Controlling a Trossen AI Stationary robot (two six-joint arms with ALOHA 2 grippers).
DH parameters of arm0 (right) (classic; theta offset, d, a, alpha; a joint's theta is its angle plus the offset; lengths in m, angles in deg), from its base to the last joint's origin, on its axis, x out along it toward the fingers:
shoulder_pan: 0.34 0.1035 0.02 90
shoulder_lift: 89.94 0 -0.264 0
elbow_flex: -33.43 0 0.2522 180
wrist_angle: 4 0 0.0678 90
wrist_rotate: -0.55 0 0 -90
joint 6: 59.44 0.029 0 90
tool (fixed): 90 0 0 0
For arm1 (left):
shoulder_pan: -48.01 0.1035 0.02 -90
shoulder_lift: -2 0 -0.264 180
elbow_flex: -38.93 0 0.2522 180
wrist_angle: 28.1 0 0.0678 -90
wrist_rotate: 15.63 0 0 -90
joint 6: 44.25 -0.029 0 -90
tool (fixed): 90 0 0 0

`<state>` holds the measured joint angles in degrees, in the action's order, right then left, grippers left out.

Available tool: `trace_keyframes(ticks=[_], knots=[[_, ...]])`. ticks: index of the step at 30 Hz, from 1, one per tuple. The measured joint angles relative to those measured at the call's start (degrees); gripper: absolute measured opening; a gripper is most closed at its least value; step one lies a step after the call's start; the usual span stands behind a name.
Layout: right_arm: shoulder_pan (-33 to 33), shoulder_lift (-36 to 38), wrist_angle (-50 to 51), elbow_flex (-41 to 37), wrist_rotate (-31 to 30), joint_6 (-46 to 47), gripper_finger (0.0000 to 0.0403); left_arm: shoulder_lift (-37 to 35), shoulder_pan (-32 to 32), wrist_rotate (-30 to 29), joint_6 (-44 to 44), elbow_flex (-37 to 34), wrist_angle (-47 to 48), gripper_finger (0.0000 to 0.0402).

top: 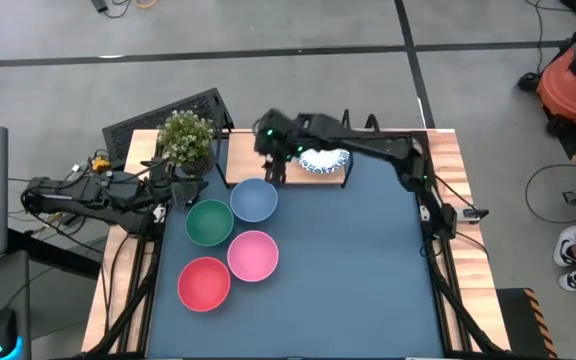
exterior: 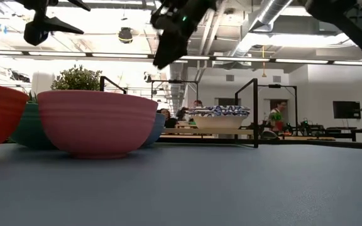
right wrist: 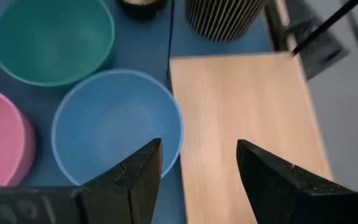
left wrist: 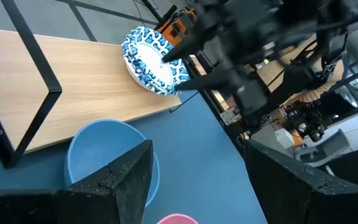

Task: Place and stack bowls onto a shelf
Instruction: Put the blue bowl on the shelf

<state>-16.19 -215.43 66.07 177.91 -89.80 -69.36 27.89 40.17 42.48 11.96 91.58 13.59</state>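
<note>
Four plain bowls rest on their bases on the blue mat: blue (top: 254,200), green (top: 209,222), pink (top: 253,255) and red (top: 204,284). White bowls with blue patterned rims (top: 324,160) sit stacked on the right end of the light-wood shelf (top: 240,158); in the low view this stack (exterior: 222,117) stands on the board. My right gripper (top: 273,166) hovers open over the shelf's left part, beside the blue bowl (right wrist: 117,127). My left gripper (top: 180,190) hangs open in the air at the table's left, near the green bowl, facing the blue bowl (left wrist: 107,155).
A potted green plant (top: 186,140) stands at the far left corner next to the shelf, its ribbed pot (right wrist: 225,15) close to the board's end. The shelf's black wire frame (left wrist: 36,68) rises above the board. The blue mat (top: 358,270) extends to the right of the bowls.
</note>
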Motion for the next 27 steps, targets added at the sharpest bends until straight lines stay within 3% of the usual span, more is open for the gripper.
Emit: trace_keyframes(ticks=[13,20,27], knots=[[0.28,-11.49,0.35,0.0,3.95,4.99,0.023,0.0,-0.01,1.13,-0.01,0.0,0.15,0.0235],[0.3,-13.74,0.59,-0.02,5.38,5.0,0.0227,-0.01,0.0,1.65,-0.03,0.0,0.29,0.0235],[0.15,-13.64,-0.07,0.0,6.31,5.01,0.0151,0.0,-0.01,1.66,-0.03,0.0,1.52,0.0235]])
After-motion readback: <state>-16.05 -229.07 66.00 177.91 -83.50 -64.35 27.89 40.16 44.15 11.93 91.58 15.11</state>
